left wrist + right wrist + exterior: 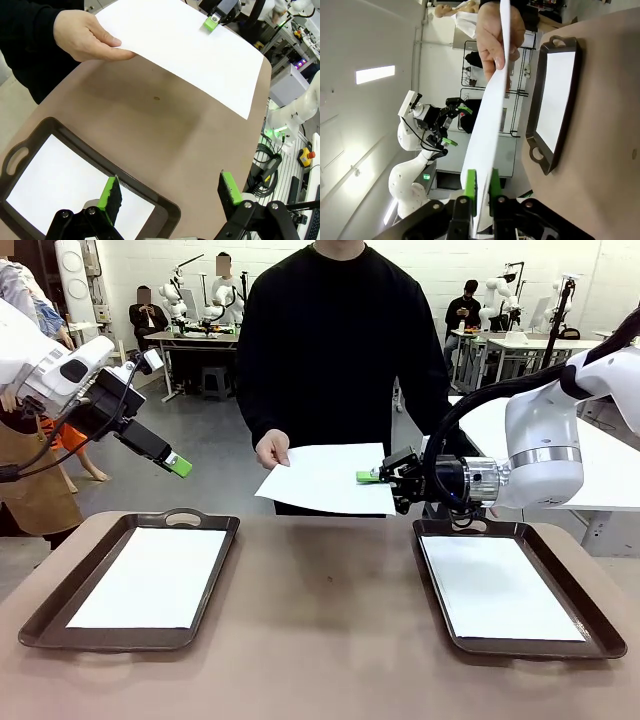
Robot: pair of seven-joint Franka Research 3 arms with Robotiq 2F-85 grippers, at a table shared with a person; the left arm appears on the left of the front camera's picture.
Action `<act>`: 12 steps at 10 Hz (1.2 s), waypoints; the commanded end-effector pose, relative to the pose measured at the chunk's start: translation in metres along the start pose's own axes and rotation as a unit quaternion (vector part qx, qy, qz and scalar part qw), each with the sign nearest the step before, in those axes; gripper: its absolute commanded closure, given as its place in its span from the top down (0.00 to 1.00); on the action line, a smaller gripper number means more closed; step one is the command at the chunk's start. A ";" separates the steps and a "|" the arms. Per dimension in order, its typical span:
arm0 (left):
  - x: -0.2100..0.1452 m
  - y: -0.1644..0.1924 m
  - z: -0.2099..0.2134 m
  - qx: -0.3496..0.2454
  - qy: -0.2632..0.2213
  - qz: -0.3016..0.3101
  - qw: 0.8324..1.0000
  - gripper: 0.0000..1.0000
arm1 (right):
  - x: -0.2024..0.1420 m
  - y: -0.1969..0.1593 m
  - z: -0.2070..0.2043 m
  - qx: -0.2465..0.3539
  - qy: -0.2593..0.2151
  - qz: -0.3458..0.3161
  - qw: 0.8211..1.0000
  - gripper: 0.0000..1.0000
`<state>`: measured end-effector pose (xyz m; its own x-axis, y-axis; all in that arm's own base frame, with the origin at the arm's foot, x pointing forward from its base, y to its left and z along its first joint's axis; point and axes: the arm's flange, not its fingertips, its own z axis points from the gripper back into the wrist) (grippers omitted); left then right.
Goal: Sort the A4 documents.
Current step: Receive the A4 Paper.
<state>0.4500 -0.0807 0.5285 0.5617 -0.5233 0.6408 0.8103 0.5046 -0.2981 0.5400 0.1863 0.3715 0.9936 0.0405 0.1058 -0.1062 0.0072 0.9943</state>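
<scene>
Above the table's far edge, the right gripper (366, 477) pinches the A4 sheet (325, 478) a person's hand (272, 449) holds; pulling before release risks tearing. Left gripper (170, 192) hovers open over the left tray (44, 612)

No readable text, label, brand or number in any view. A4 documents (325, 478) appear blank on visible faces. Dark trays (60, 610) bear no markings. Equipment at right edge of left wrist view possibly carries labels, too small and blurred to read.
</scene>
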 end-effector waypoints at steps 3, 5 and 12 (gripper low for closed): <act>-0.001 0.000 0.001 -0.003 -0.002 0.000 1.000 1.00 | 0.009 0.001 0.000 0.011 0.012 -0.006 1.000 0.00; -0.001 0.000 0.001 -0.003 -0.002 0.000 1.000 1.00 | 0.009 0.003 -0.001 0.010 0.017 -0.003 1.000 0.00; -0.001 0.000 0.001 -0.003 -0.002 0.000 1.000 1.00 | 0.001 0.007 -0.002 0.012 0.019 0.007 1.000 0.00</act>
<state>0.4500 -0.0807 0.5284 0.5617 -0.5233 0.6408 0.8102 0.5046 -0.2982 0.5389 0.1893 0.3786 0.9836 0.1298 0.1251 -0.1235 -0.0202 0.9921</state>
